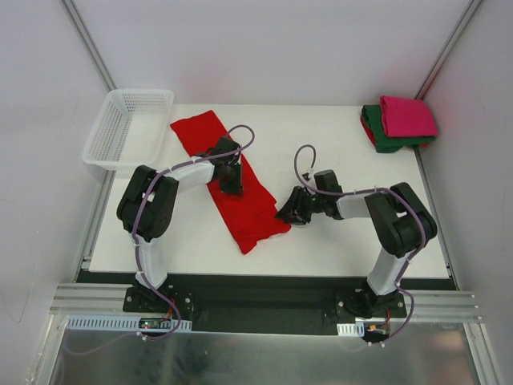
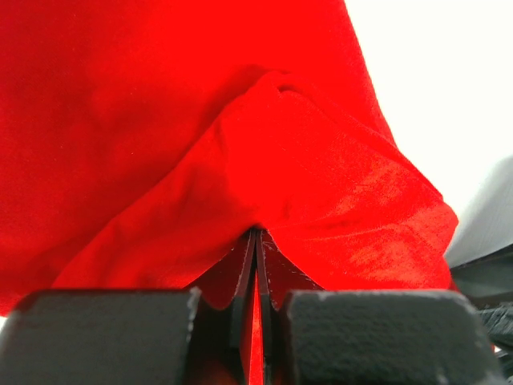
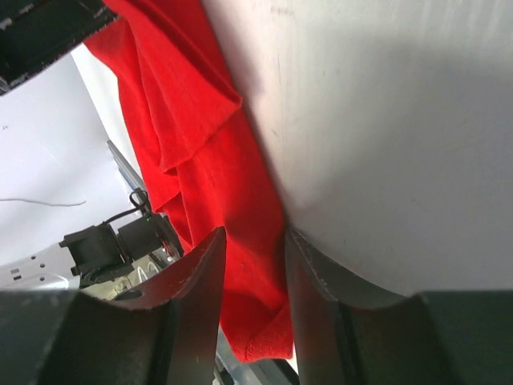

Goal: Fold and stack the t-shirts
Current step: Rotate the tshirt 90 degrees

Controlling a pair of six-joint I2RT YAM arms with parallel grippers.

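1. White plastic mesh basket [image 1: 128, 126] sits at the white counter [image 1: 337, 241] far-left corner; folded magenta-pink cloth t-shirt [image 1: 407, 115] lies atop folded dark green t-shirt [image 1: 385, 138] far right.
2. Soft bright red cloth t-shirt [image 1: 232, 184] lies in a long diagonal strip mid-counter.
3. Left gripper [image 2: 256, 265] pressed together, pinching a red fold.
4. Right gripper [image 3: 255, 265] part-spread around the red hem.

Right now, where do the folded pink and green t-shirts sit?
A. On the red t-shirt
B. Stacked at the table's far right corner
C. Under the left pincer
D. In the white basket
B: the pink t-shirt lies on the green t-shirt at the far right corner.
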